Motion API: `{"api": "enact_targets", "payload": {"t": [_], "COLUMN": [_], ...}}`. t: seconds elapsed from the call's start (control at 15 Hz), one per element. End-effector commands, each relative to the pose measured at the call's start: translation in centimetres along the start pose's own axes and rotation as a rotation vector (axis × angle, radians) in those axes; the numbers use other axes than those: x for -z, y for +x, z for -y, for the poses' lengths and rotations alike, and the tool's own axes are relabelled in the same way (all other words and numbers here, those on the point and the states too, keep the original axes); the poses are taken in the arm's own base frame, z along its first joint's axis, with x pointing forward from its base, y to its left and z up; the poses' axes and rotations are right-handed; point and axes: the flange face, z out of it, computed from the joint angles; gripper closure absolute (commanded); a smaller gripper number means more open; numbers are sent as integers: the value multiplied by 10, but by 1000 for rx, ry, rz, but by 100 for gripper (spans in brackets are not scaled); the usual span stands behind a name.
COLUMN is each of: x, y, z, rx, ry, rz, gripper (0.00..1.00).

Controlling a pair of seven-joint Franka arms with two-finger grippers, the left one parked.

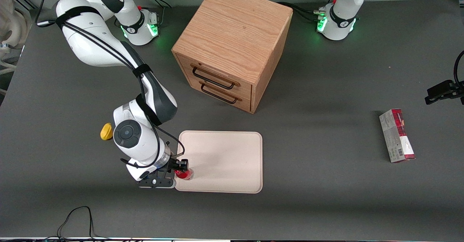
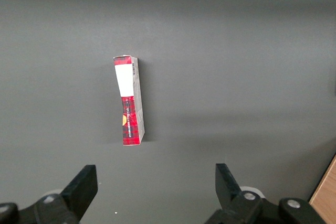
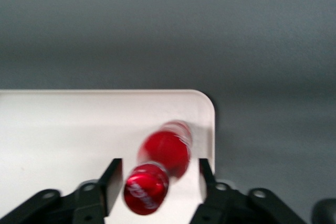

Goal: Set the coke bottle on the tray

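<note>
One coke bottle stands roughly upright, slightly tilted, between the parted jaws of the right gripper, its base on the cream tray just inside the corner nearest the working arm, fingers seemingly clear of it.

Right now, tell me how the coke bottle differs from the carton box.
The coke bottle stands on the tray between the gripper fingers; the carton box lies on the bare table toward the parked arm's end. The bottle is round and small; the box is longer and flat-sided. Both carry red.
</note>
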Motion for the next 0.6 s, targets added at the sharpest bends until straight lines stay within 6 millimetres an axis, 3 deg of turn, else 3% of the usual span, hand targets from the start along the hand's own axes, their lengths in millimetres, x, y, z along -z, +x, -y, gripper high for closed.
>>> {"api": "enact_targets", "payload": {"t": [0.0, 0.13, 0.33, 0.53], "x": [4, 17, 70, 118], "y": [-2, 1, 5, 2], "z": [8, 8, -8, -58], "rx": [-30, -21, 28, 44], "ry": [3, -2, -49, -36], "rz": [-43, -54, -54, -9], "gripper": [0, 0, 0, 0]}}
